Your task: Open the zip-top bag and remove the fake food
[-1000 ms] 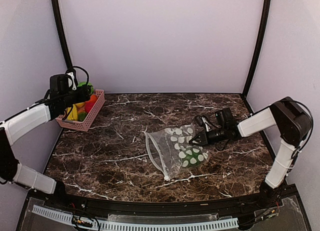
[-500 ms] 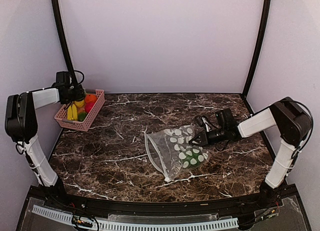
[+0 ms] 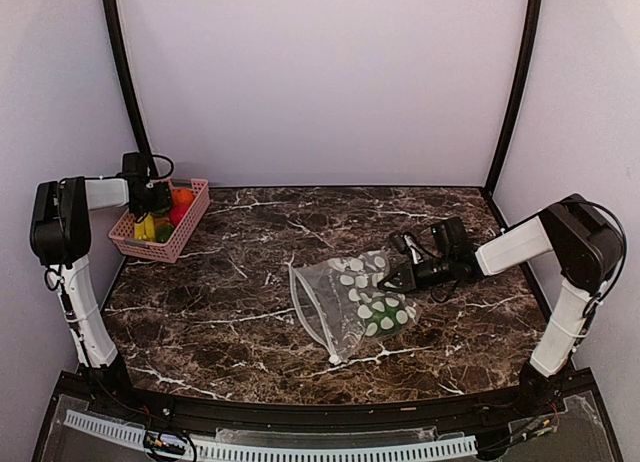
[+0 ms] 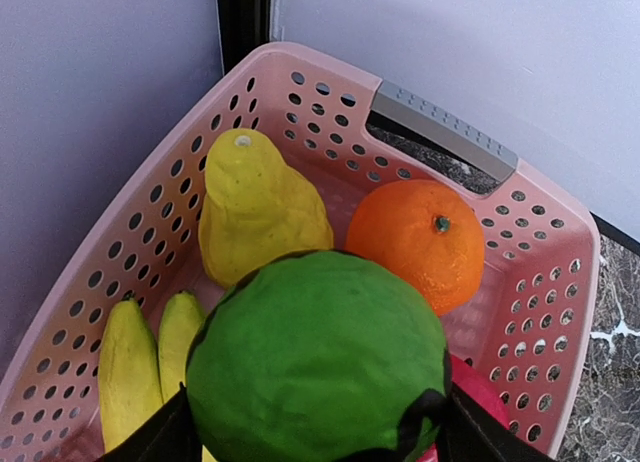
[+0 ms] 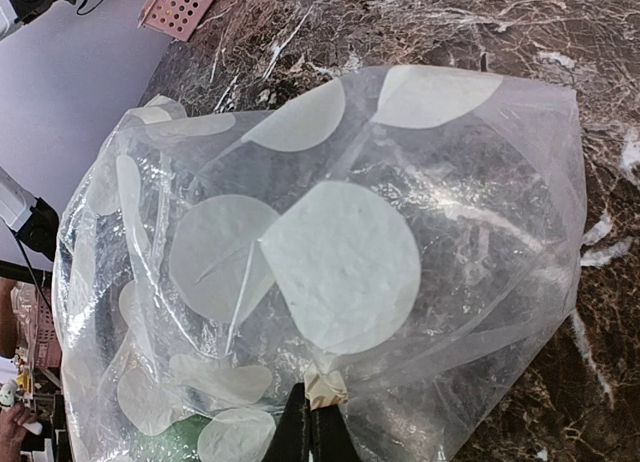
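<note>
We're over the counter [image 3: 250,242] now: dark brown marble, white veins running all across it. Up in the far-left corner the pink basket [image 3: 192,222] stands on the stone, tucked close to the walls. Right of centre we've got the zip-top bag [image 3: 345,302] (clear plastic, pale round dots on green) lying crumpled on the marble, its zipper edge turned left, well apart from the basket.

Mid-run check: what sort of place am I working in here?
Probably a lab robot test booth: plain lilac walls, a dark marble-patterned tabletop, and glossy plastic toy fruit in a pink perforated plastic basket.
</note>
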Controlling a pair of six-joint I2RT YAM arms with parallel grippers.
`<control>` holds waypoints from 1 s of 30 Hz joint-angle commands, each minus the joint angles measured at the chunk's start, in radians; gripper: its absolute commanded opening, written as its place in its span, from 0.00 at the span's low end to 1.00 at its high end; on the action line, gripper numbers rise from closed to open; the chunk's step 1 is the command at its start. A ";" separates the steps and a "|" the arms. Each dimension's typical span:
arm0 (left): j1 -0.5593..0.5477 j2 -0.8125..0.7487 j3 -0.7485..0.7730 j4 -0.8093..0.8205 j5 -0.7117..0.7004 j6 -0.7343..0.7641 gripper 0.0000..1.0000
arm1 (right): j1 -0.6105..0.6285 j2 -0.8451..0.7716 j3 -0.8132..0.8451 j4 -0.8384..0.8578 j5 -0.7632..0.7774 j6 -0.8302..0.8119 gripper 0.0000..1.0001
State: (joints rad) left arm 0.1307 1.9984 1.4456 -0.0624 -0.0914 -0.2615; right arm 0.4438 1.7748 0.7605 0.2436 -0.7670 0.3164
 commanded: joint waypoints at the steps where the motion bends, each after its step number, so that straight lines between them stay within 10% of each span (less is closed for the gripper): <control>1: 0.000 -0.003 0.050 -0.051 -0.021 0.034 0.82 | -0.004 -0.009 -0.004 0.014 -0.014 0.001 0.00; 5: 0.001 -0.020 0.059 -0.065 -0.009 0.043 0.98 | -0.004 -0.012 -0.007 0.017 -0.014 0.001 0.00; 20: -0.049 -0.289 -0.106 -0.027 0.036 0.034 0.99 | -0.004 -0.027 -0.031 0.038 -0.012 0.003 0.00; 30: -0.354 -0.603 -0.490 0.195 0.030 0.061 0.99 | -0.002 -0.053 -0.044 0.046 -0.015 0.015 0.00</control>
State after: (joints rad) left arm -0.1184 1.5146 1.1023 0.0071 -0.0864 -0.2161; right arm 0.4438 1.7531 0.7288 0.2642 -0.7677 0.3244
